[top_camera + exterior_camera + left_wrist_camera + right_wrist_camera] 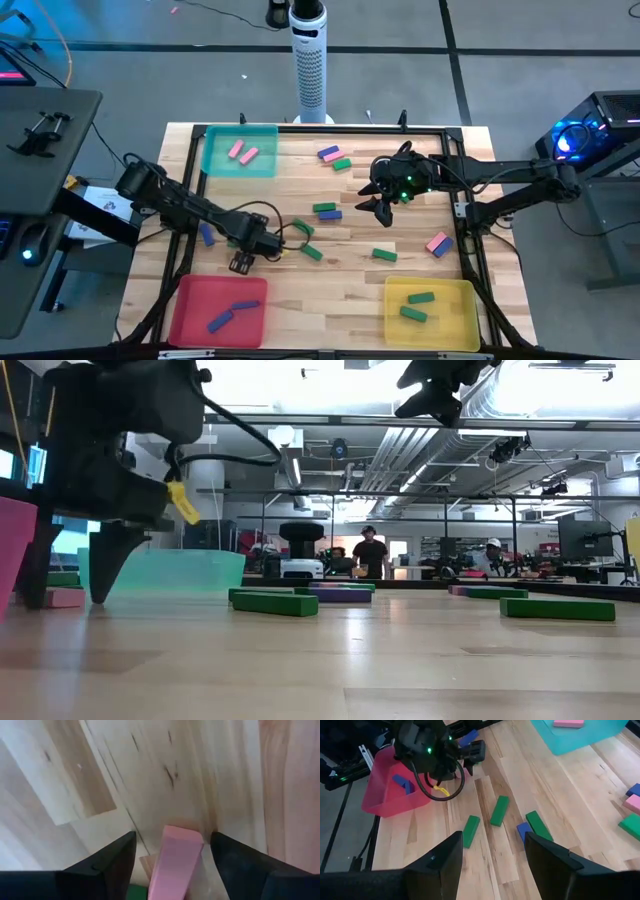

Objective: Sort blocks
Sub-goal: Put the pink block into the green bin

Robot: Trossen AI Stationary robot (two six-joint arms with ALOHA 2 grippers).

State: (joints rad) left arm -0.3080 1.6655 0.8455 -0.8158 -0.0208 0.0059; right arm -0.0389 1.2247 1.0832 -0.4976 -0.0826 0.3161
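My left gripper (pixel 243 262) is open and points down at the table near the red tray. Its fingers stand on either side of a pink block (pixel 175 862) that lies flat on the wood, with a gap on each side. The low view shows the same block (pixel 62 597) between the two fingertips. My right gripper (pixel 380 205) is open and empty, held above the table's middle right; it also shows in its own wrist view (pixel 492 840). Loose green, blue and pink blocks lie about the table, such as a green one (pixel 312 252).
The teal tray (pixel 262 165) at the far left holds two pink blocks. The red tray (pixel 190 300) at the near left holds two blue ones. The yellow tray (pixel 450 300) at the near right holds two green ones. A blue block (pixel 207 235) lies under the left arm.
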